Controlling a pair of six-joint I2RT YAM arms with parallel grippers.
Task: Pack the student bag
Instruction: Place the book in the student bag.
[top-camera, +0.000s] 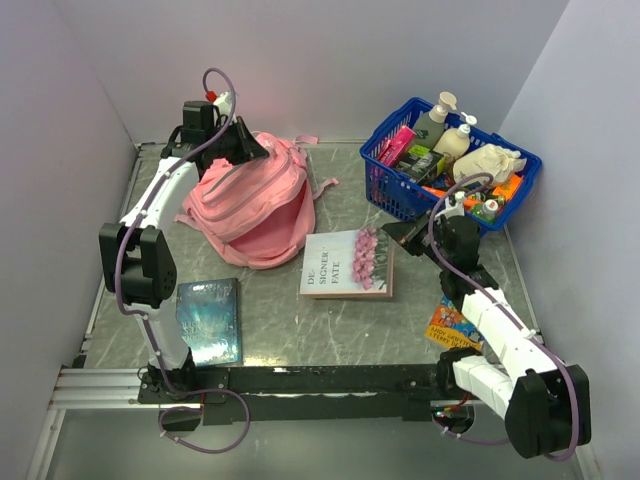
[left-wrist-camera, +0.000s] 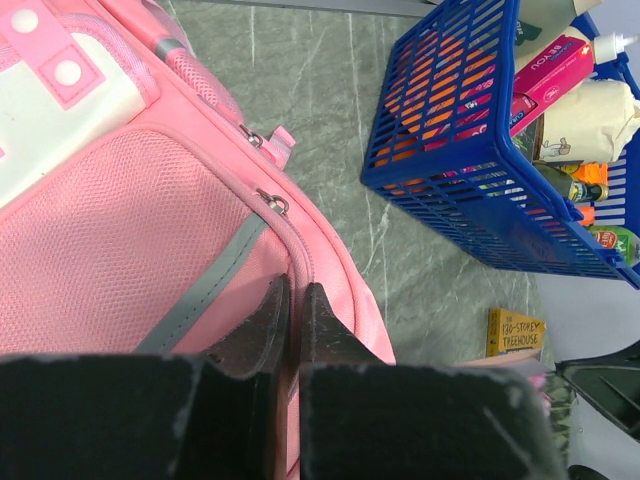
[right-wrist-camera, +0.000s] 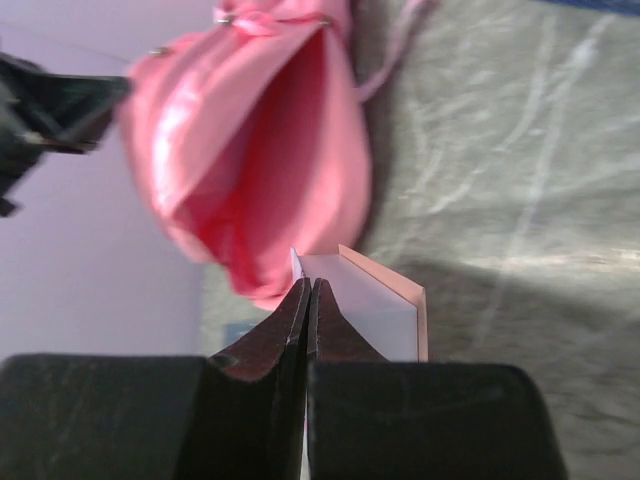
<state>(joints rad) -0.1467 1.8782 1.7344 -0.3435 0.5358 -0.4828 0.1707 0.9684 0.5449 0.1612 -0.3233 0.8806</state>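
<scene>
Bag (top-camera: 255, 200) lies on the table with its mouth gaping toward the arms. The left gripper (top-camera: 248, 152) is at the bag's far top edge, jaws pressed together on pink fabric. I read that as pinching the rim to hold the mouth up.

The right gripper (top-camera: 392, 233) is off to the right of the bag, at the far edge of the white book (top-camera: 335, 265) that is held up off the table just beside the bag's mouth. Its jaws are pressed together with the tips right at the book's edge. It looks as if a cover is caught between them.

Progress looks early. From my views the inside of the bag shows only pink lining, with nothing packed that I can see.

Not packed yet:
- The white book.
- A blue book (top-camera: 210, 320), on the near-left side of the bag.
- A yellow book (top-camera: 452, 328), well right of the bag and partly under the right arm.
- The basket (top-camera: 400, 190) to the bag's right, full of bottles and boxes.

My guess is the white book goes in first.
</scene>
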